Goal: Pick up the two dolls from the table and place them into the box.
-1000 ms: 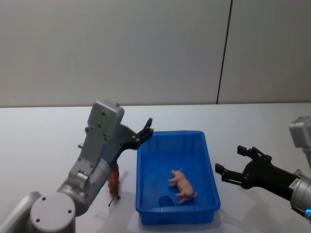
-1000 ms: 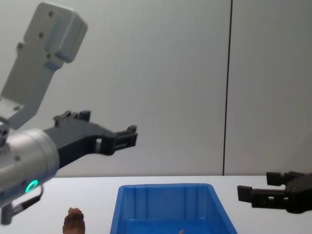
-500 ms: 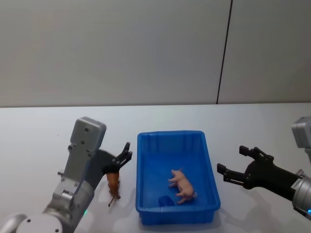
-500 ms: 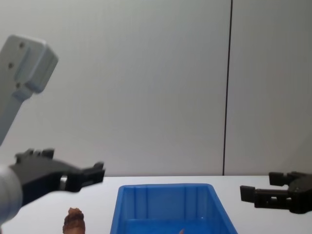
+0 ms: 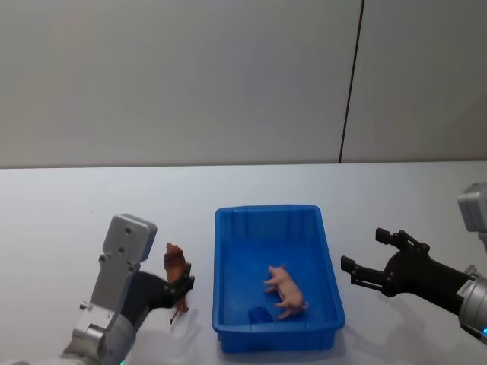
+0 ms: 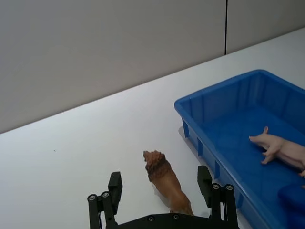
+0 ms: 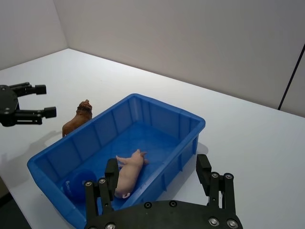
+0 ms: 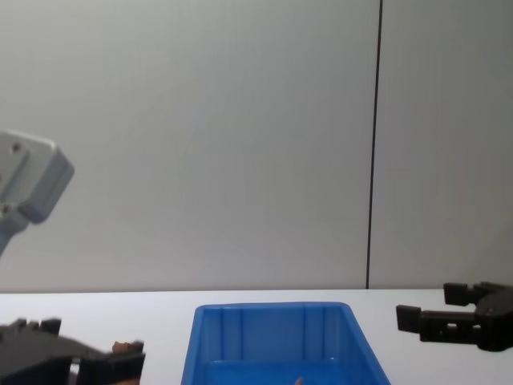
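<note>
Slippage is the main risk: the left gripper (image 6: 162, 191), spread wide and holding nothing, nears the reddish-brown doll (image 6: 164, 181), whose narrow, smooth body could tip or squirt out if the fingers close off-centre or catch its legs. It stands upright on the white bench (image 5: 61, 205), not yet between the fingers, mane forward, with the blue box (image 5: 327, 262) just beside the gripper's outer finger. The pale pink doll (image 5: 286, 291) lies on its side inside the box. The right gripper (image 5: 365, 262) hangs open, empty, beyond the box's right side.

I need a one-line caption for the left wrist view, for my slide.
Open left gripper nears the brown doll standing on the table; the pink doll lies in the blue box.
</note>
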You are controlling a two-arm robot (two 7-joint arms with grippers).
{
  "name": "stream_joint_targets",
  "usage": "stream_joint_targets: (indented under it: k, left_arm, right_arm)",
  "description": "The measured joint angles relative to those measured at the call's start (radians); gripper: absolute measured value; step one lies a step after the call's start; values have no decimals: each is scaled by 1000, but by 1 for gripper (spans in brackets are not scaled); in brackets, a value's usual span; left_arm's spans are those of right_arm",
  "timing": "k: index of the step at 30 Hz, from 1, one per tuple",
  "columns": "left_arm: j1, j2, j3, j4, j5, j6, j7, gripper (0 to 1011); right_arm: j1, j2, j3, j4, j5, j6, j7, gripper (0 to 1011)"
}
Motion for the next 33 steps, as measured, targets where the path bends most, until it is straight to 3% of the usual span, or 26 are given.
stream_joint_targets:
  k: [9, 33]
  left_arm:
    - [4, -2, -3, 35, -5, 14, -40, 1001]
    - [-49, -58, -8, 181, 34, 9, -133, 1001]
  right_arm:
    - [0, 1, 0, 0, 0, 0, 0, 1001]
    - [-1, 1, 0, 0, 0, 0, 0, 1001]
